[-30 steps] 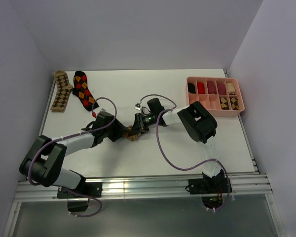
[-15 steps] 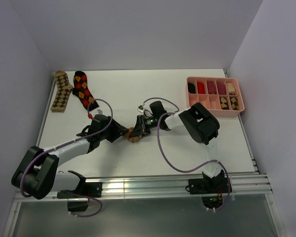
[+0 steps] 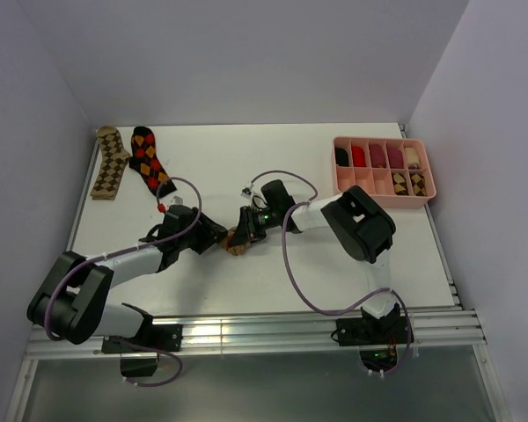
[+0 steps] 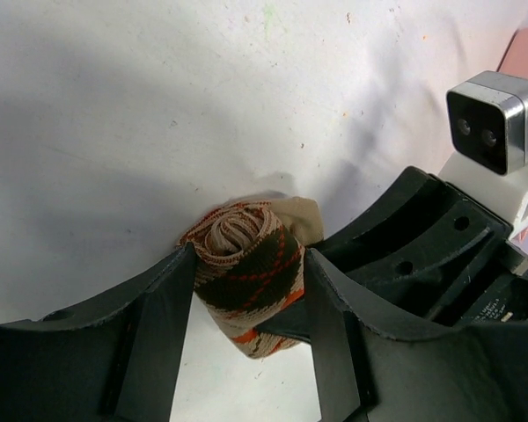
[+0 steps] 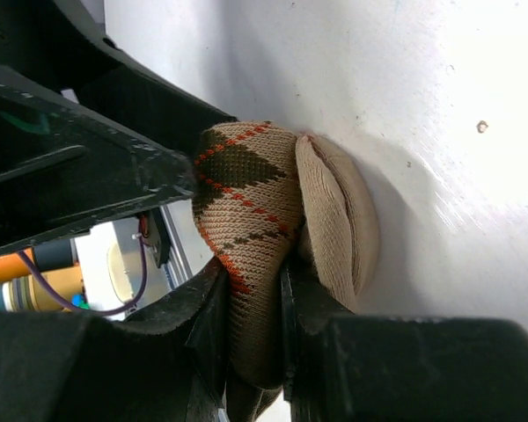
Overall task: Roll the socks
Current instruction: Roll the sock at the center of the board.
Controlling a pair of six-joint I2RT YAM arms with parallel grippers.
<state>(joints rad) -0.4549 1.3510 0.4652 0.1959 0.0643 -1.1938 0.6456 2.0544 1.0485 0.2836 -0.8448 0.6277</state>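
Note:
A beige-brown-orange argyle sock (image 3: pixel 236 241), rolled into a tight roll, sits mid-table between both grippers. My left gripper (image 3: pixel 220 238) comes from the left. In the left wrist view its fingers stand on both sides of the roll (image 4: pixel 246 281), but the left gripper (image 4: pixel 248 258) is part open, not shut on it. My right gripper (image 3: pixel 245 230) comes from the right. In its wrist view the right gripper (image 5: pixel 251 294) pinches the sock's patterned outer layer (image 5: pixel 246 193), with the plain beige cuff (image 5: pixel 339 220) bulging beside it. Two flat argyle socks lie at the far left: tan-brown-cream (image 3: pixel 111 163) and black-red-orange (image 3: pixel 150 161).
A pink compartment tray (image 3: pixel 405 203) stands at the back right, holding plain rolled socks and argyle rolls. Purple cables loop over the table near both arms. White walls close in on the left, back and right.
The left arm has shifted its elbow and the right gripper has edged slightly left. Both grippers and the rolled sock stay in nearly the same place.

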